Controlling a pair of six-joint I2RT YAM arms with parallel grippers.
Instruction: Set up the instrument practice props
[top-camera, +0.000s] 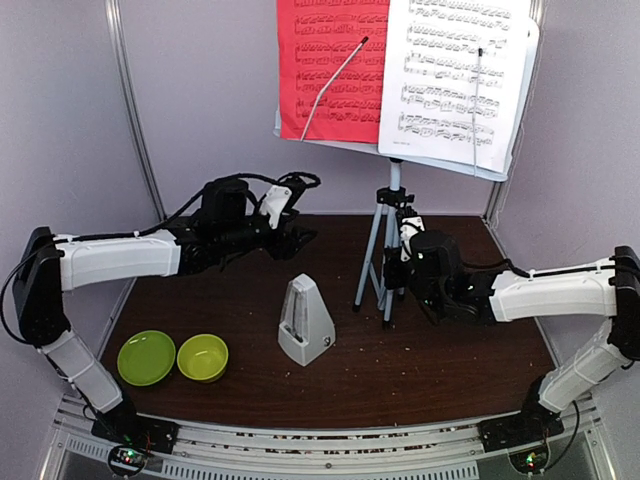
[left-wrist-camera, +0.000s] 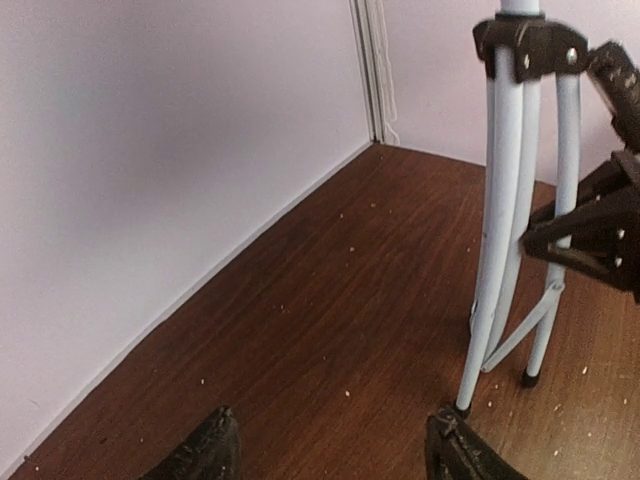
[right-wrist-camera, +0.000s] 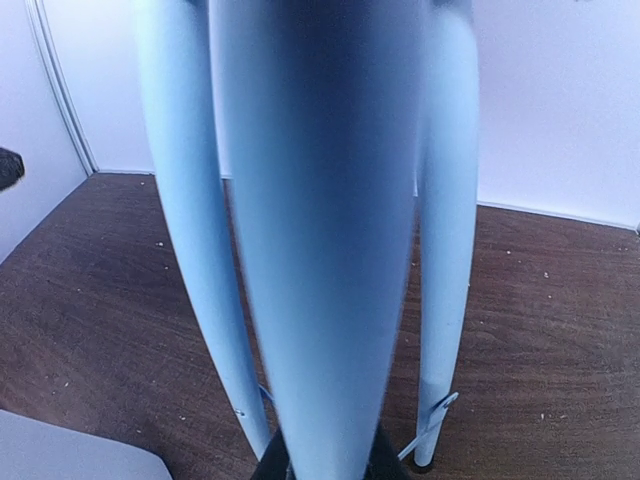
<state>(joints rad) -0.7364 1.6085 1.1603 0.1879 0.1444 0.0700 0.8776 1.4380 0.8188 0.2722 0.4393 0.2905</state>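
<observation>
Well, music stand (top-camera: 395, 172) upright, red sheet (top-camera: 330, 60) left of white sheet (top-camera: 455, 70), print unreadable; metronome (top-camera: 305, 320) stands front-left. Left end effector (left-wrist-camera: 330, 445) released, right end effector (top-camera: 400, 262) at its legs, grip unclear.

Dark wood-grain table (top-camera: 440, 372), flecked with pale crumbs. Bears a whitish pyramid metronome (top-camera: 305, 322) upright near centre, a tripod music stand (top-camera: 378, 262) behind-right, and front left a shallow lime-green bowl (top-camera: 146, 357) beside a deeper lime-green bowl (top-camera: 203, 357).

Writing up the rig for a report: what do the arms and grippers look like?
Both the left arm and right arm have white tubular links joined by bulky black joints, with black cables looping alongside. The left gripper and right gripper are black.
</observation>
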